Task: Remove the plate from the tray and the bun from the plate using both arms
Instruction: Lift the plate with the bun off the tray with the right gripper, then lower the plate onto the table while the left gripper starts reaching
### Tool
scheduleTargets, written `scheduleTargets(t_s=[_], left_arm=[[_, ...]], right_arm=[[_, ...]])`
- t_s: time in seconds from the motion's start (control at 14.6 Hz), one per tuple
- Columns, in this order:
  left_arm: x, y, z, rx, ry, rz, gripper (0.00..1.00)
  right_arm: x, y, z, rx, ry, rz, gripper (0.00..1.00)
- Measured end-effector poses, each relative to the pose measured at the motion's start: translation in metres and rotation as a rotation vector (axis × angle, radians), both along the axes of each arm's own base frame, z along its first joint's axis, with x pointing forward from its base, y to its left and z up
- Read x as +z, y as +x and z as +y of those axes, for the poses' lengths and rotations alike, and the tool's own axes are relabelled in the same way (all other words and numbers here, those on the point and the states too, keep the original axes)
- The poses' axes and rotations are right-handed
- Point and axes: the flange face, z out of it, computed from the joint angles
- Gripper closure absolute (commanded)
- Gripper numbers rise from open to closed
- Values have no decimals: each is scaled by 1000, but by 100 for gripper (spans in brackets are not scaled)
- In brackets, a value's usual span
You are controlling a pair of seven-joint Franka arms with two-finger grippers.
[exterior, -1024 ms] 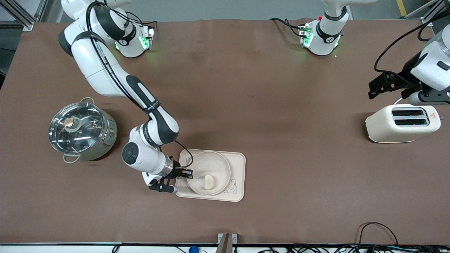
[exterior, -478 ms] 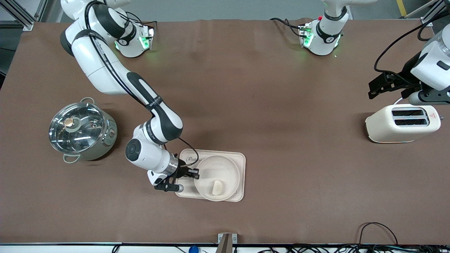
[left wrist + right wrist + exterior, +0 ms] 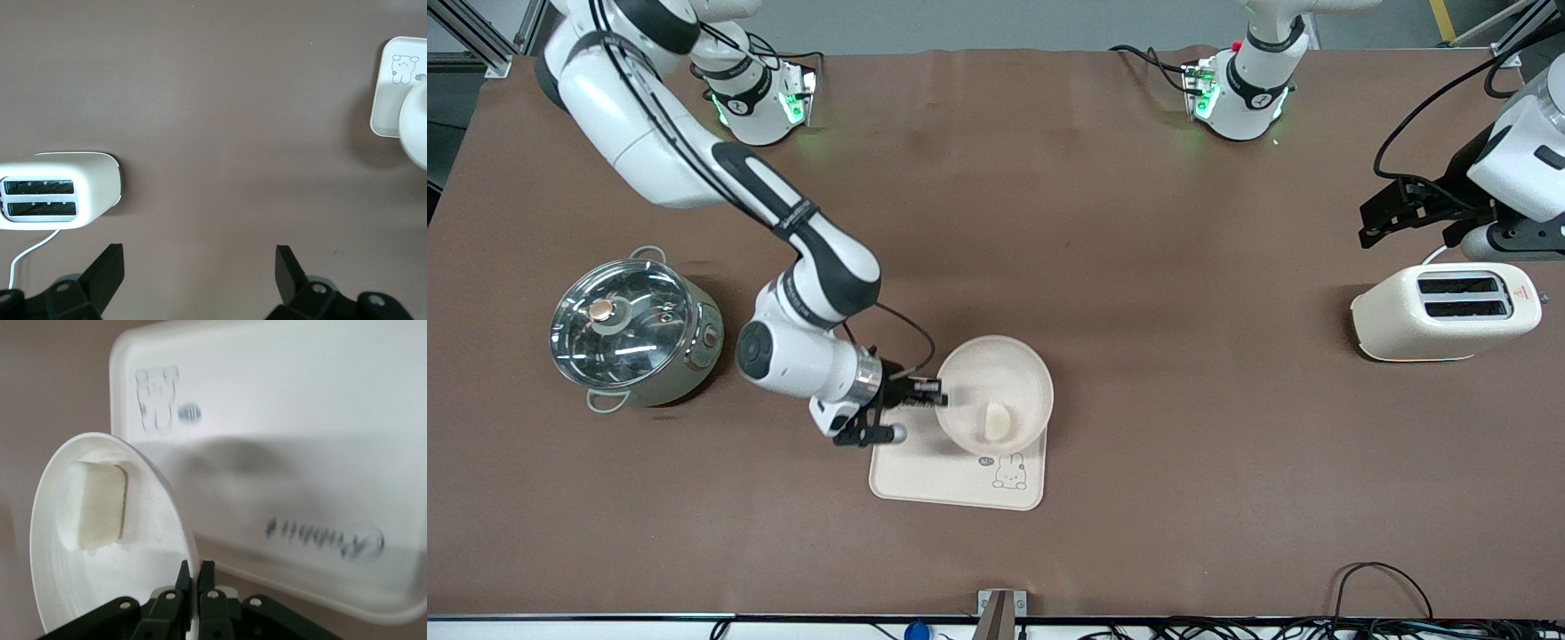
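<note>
My right gripper (image 3: pixel 941 396) is shut on the rim of the round cream plate (image 3: pixel 987 369) and holds it up over the edge of the rabbit tray (image 3: pixel 934 471) that faces the robots' bases. The pale bun (image 3: pixel 997 420) lies in the plate. The right wrist view shows the jaws of the right gripper (image 3: pixel 197 570) pinching the rim of the plate (image 3: pixel 100 587), with the bun (image 3: pixel 90 503) inside and the tray (image 3: pixel 287 420) below. My left gripper (image 3: pixel 1371 222) waits open over the table beside the toaster (image 3: pixel 1445 311), and the left gripper (image 3: pixel 197 263) has nothing between its fingers.
A steel pot with a glass lid (image 3: pixel 636 333) stands at the right arm's end of the table. The cream toaster (image 3: pixel 57 200) and its white cord lie at the left arm's end. Bare brown table lies between the tray and the toaster.
My right gripper has lifted the plate, with the bun in it, off the tray and carried it toward the robots' bases. The rabbit drawing now shows. The left arm has not moved.
</note>
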Motion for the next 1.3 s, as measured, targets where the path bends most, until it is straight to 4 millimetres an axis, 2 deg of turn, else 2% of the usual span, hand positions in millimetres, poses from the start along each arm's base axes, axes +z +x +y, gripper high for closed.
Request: scheduleTargets(t_s=[0.27,0.34,0.48,0.61,0.75,0.89,0.96,1.02,1.09,1.3], left_arm=[[0,0,0,0,0,-1,0],[0,0,0,0,0,-1,0],[0,0,0,1,0,0,0],[0,0,1,2,0,0,0],[0,0,2,4,0,0,0],[0,0,2,4,0,0,0],[0,0,1,2,0,1,0],[-2,0,-1,-2,0,4,0],[-6,1,-4,-8,1,12,0],[-34,10,-21,-33,20,61,0]], right_arm=[[-13,-101,-4,66,-55,3,100],[-20,-121,-8,73,-66,-12,100],[-38,-147,-20,102,-79,-67,100],[-52,-155,-37,119,-91,-90,100],[-56,-149,-49,97,-90,-115,100],[-61,-143,-51,60,-72,-143,100],[-64,-140,-52,45,-64,-148,83],[-69,-135,-54,31,-59,-147,30],[-72,-130,-56,14,-57,-145,0],[-75,-124,-56,-26,-49,-138,0]])
